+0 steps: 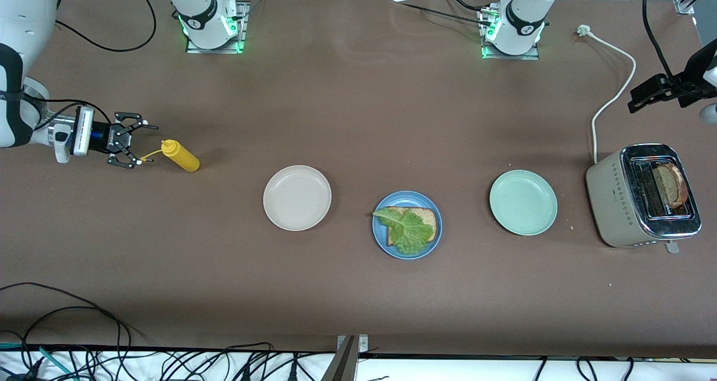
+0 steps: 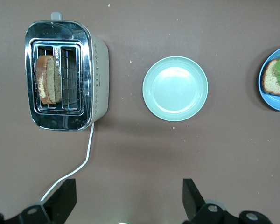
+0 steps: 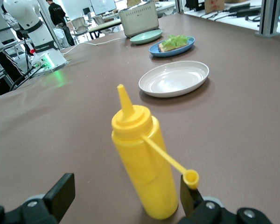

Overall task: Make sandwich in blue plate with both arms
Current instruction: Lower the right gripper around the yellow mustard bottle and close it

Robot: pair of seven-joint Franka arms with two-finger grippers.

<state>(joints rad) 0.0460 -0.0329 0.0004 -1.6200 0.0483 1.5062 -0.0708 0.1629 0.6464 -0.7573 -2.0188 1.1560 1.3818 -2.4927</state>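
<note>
Brown covering runs the length of the table (image 1: 358, 117), and the blue plate (image 1: 407, 224) sits on it between a cream-white plate (image 1: 297, 198), toward the right arm's end, and a mint-green plate (image 1: 523, 202), toward the left arm's end. On the blue plate lies one slice of speckled brown bread (image 1: 424, 218) with a ruffled green lettuce leaf (image 1: 408, 231) spread over it; no second slice covers the leaf. A second slice (image 1: 671, 185) stands upright in one slot of the chrome-topped toaster (image 1: 638, 201) at the left arm's end of the table, its white cord (image 1: 613, 98) trailing toward the arm bases. The right gripper (image 1: 141, 145) lies low and level near the right arm's end, its claw spread wide and holding nothing; the yellow squeeze bottle (image 1: 180, 156) stands just beside the fingertips, and its dangling cap on a thin tether reaches toward one finger (image 3: 189, 198), though whether they touch cannot be told. In the right wrist view the bottle fills the space just ahead of the parted fingers, upright, nozzle uncapped. The left gripper (image 2: 128, 198) hangs in the air over bare table near the toaster and the mint-green plate, its fingers (image 2: 64, 198) spread fully apart and empty, touching nothing.
</note>
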